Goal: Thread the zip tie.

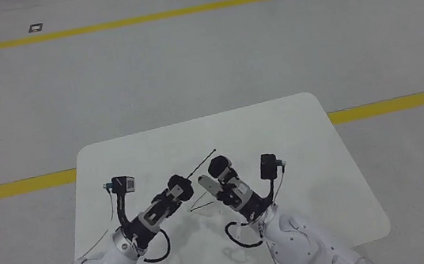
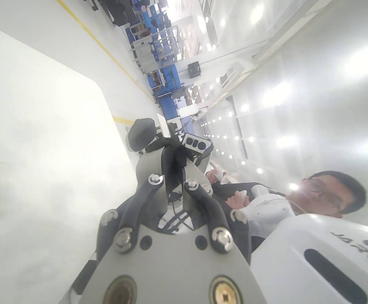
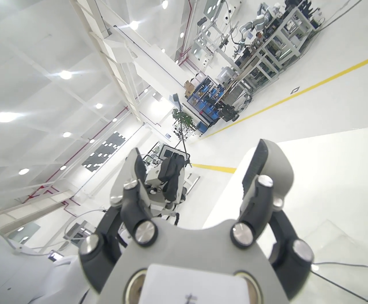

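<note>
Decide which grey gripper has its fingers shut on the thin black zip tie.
The left gripper: its fingers pinch the thin black zip tie, while the right gripper holds its fingers wide apart, empty.

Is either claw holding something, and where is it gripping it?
The left gripper is shut on the zip tie; a thin length sticks out free, the gripped part is hidden. The right gripper is open, empty.

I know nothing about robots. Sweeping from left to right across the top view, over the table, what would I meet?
The table at its left edge → left wrist camera → left end effector, shut on the black zip tie → right end effector, open → right wrist camera → the table's right edge.
</note>
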Action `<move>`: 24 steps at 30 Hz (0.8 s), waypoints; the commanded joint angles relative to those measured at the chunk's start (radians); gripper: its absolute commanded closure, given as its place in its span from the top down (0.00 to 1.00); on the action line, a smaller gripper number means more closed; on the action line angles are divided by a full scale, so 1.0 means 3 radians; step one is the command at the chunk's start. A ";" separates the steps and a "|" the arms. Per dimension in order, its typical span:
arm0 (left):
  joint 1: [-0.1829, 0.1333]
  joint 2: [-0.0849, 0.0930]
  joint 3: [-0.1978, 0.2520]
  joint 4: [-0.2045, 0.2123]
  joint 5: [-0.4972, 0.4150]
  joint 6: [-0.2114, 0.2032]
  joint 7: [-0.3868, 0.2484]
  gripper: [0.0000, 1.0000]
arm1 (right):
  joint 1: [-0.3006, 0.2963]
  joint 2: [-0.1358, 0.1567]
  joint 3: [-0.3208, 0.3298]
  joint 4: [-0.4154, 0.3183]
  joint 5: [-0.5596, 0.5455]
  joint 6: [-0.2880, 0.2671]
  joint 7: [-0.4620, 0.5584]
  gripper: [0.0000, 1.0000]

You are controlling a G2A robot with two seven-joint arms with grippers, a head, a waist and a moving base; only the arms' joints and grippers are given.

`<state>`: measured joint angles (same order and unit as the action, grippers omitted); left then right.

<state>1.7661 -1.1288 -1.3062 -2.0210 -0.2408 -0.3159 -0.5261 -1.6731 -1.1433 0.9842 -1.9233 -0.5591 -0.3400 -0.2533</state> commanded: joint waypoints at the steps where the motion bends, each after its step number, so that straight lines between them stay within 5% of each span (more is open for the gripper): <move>1: -0.0004 0.0000 0.0005 -0.0029 -0.0252 0.0041 -0.0042 0.00 | -0.0065 0.0035 0.0069 -0.0029 -0.0206 0.0000 -0.0103 1.00; 11: -0.0034 -0.0005 0.0066 -0.0031 -0.1353 0.0212 -0.0295 0.00 | -0.0213 0.0149 0.0323 0.0127 -0.1206 0.0033 -0.0858 1.00; 21: -0.0039 -0.0005 0.0066 -0.0034 -0.1361 0.0217 -0.0300 0.00 | -0.0213 0.0145 0.0319 0.0140 -0.1221 0.0054 -0.0905 1.00; 24: -0.0053 -0.0014 0.0103 0.0002 -0.1424 0.0224 -0.0192 0.00 | -0.0137 0.0146 0.0340 0.0124 -0.1511 0.0006 -0.0953 1.00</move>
<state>1.7480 -1.1312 -1.2834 -2.0210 -0.6270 -0.2470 -0.5924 -1.7234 -1.0999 1.0836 -1.8862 -0.9633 -0.3311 -0.5290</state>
